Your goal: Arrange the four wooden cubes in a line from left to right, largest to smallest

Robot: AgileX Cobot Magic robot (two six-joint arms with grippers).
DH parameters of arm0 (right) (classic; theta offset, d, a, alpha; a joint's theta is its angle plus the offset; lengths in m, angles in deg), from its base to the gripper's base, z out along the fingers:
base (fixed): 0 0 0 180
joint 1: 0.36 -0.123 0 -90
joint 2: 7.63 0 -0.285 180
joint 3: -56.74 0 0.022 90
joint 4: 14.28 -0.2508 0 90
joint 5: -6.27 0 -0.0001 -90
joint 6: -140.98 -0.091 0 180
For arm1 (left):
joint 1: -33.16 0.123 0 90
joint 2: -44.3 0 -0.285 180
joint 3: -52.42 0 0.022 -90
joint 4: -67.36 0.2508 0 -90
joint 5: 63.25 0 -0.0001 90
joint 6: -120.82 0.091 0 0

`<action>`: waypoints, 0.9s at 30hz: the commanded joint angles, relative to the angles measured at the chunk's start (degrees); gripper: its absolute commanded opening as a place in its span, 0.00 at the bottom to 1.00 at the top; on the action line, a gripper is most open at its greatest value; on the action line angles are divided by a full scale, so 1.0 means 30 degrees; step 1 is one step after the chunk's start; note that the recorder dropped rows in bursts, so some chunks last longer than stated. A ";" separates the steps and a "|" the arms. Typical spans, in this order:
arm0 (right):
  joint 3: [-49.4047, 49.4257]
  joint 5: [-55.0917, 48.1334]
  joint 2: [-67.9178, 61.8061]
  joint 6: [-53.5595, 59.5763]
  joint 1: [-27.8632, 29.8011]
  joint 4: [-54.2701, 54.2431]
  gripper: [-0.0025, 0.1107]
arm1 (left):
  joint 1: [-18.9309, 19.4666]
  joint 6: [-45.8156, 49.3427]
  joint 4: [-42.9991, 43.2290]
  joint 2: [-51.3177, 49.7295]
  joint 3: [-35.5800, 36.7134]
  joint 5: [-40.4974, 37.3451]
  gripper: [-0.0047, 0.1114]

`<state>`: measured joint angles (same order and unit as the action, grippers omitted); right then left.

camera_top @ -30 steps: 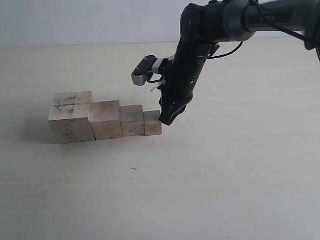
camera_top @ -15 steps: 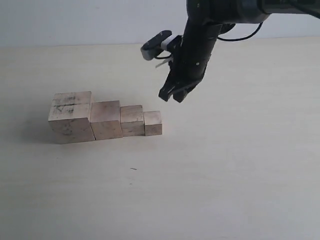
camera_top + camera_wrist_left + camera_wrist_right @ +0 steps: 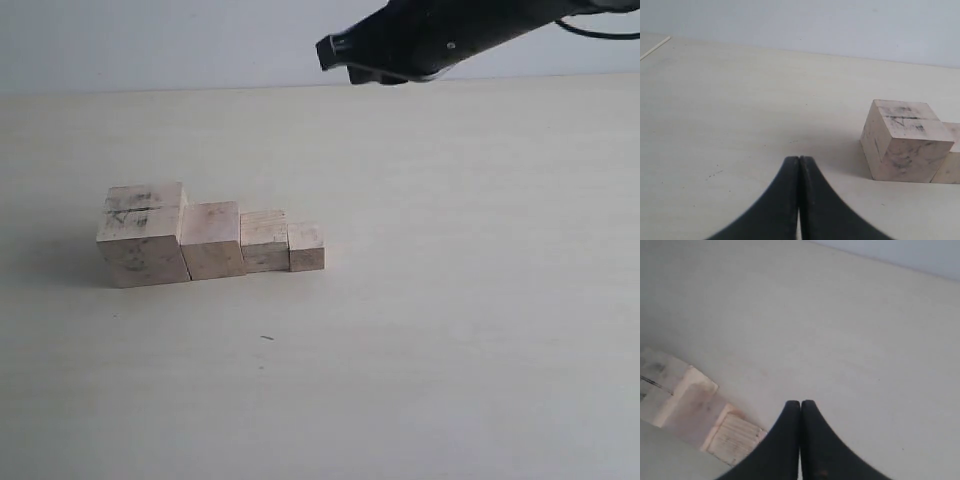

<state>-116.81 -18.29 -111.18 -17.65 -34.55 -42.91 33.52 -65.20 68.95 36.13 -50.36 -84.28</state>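
The four wooden cubes stand touching in one row on the table, shrinking from left to right: the scuffed largest cube [image 3: 143, 235], the second cube [image 3: 212, 240], the third cube [image 3: 265, 240] and the smallest cube [image 3: 306, 246]. My right arm [image 3: 430, 35] hangs high above and behind the row. The right gripper [image 3: 800, 403] is shut and empty, with the third cube [image 3: 735, 437] and second cube [image 3: 692, 395] below it. My left gripper [image 3: 799, 159] is shut and empty, well above the table, with the largest cube [image 3: 902, 140] a short way ahead of it.
The pale table [image 3: 450, 300] stretches wide around the row, with a light wall [image 3: 150, 40] behind its far edge. A tiny dark speck [image 3: 267, 338] lies in front of the cubes.
The right gripper, which was touching the smallest cube's right side, has lifted up and back to the top of the exterior view. The four cubes have stayed put.
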 commanded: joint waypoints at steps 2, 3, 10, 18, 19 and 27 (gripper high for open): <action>0.0767 0.0098 0.2671 -0.0138 0.0059 -0.0987 0.02 | -0.0170 -0.0035 0.0105 0.0128 -0.0002 0.0231 0.04; 0.0954 0.0136 0.3097 -0.0138 0.0059 -0.1307 0.02 | -0.0170 -0.0035 0.0105 0.0128 -0.0002 0.0231 0.04; 0.3169 0.0357 0.6507 -0.0666 0.0059 -0.2098 0.02 | -0.0170 -0.0035 0.0105 0.0128 -0.0002 0.0231 0.04; 0.3822 -0.0898 0.8766 -0.0857 0.0059 -0.2098 0.02 | -0.0170 -0.0035 0.0105 0.0128 -0.0002 0.0231 0.04; 0.3822 -0.0898 0.8916 -0.0857 0.0059 -0.2098 0.02 | -0.0170 -0.0035 0.0105 0.0128 -0.0002 0.0231 0.04; 0.3822 -0.0898 0.9325 -0.0629 0.0059 -0.1836 0.02 | -0.0170 -0.0035 0.0105 0.0128 -0.0002 0.0231 0.04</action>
<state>-105.61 -20.99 -83.62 -20.16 -34.55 -49.17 33.52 -65.20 68.95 36.13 -50.36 -84.28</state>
